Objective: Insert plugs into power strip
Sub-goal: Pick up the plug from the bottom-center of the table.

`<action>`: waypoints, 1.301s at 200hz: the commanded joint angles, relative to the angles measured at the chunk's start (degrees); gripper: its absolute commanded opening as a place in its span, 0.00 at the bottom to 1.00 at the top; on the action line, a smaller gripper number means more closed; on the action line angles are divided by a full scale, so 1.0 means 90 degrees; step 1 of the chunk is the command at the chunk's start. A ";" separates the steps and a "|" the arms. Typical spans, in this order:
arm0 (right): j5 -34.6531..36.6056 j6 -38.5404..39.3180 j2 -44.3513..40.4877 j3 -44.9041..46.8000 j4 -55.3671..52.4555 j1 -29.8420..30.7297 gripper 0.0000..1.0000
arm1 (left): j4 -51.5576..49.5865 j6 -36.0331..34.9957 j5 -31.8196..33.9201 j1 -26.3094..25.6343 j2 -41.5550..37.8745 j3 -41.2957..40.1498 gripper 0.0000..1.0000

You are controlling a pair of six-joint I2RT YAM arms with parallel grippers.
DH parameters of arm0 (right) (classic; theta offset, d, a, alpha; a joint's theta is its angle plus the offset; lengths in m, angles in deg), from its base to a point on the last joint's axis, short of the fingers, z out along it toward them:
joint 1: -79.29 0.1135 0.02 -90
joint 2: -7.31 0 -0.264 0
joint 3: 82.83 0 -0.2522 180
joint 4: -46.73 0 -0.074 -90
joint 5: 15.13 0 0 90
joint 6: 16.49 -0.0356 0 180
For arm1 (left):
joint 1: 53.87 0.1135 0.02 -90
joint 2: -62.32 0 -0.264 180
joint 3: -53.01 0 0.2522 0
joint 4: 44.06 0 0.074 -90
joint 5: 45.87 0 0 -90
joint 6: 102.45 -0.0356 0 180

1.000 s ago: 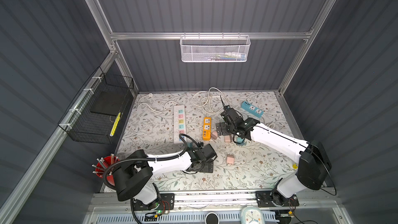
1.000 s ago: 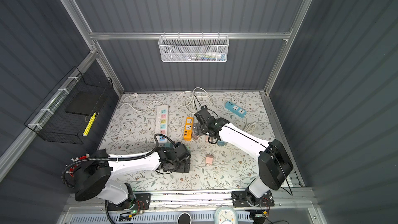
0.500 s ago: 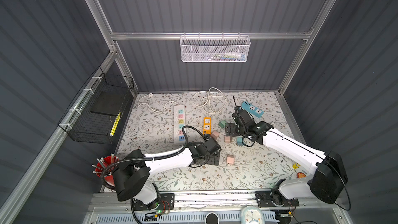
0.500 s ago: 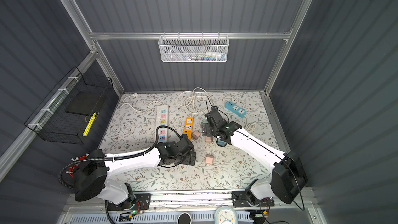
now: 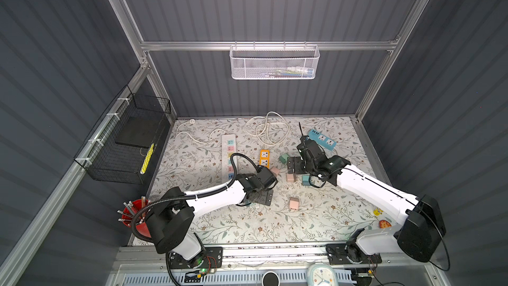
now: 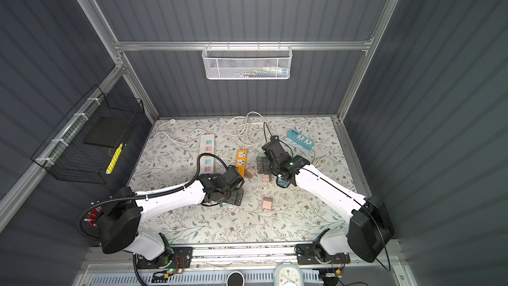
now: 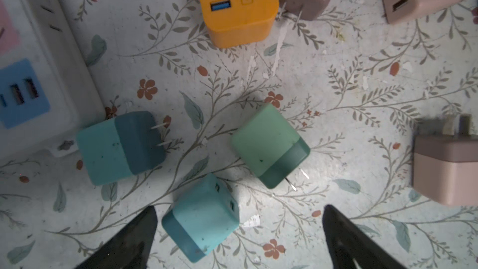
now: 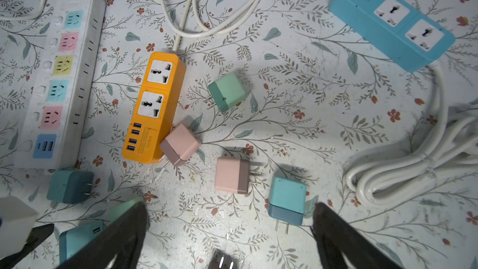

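Gaping wide and empty, the left gripper [image 7: 239,218] hung over a teal cube-shaped plastic plug [image 7: 200,218] just below centre in both top views. The right gripper [image 8: 229,210], likewise spread and empty, hovered to its upper right, close to a pink cube-shaped plastic plug [image 8: 232,178], with the orange plastic power strip [image 5: 264,158] left of it.

Left hand [image 7: 239,209] advanced toward the plugs [image 7: 269,143]; right hand [image 8: 229,204] shifted rightward.
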 commanded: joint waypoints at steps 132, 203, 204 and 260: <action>-0.0009 -0.0159 -0.0247 0.0207 -0.0059 -0.0005 0.99 | -0.0366 0.0385 -0.0171 -0.0152 0.0265 -0.0491 0.96; -0.0501 -0.0109 -0.0328 0.0381 0.0276 -0.0010 0.87 | -0.0871 0.0497 0.0247 -0.0153 0.0562 -0.0102 0.84; -0.0511 -0.0100 -0.0333 0.0387 0.0278 -0.0010 0.86 | -0.0870 0.0496 0.0244 -0.0155 0.0569 -0.0094 0.84; -0.1047 0.0179 -0.0322 0.0453 0.0383 -0.0016 0.72 | -0.0742 0.0534 0.0134 -0.0154 0.0713 -0.0146 0.68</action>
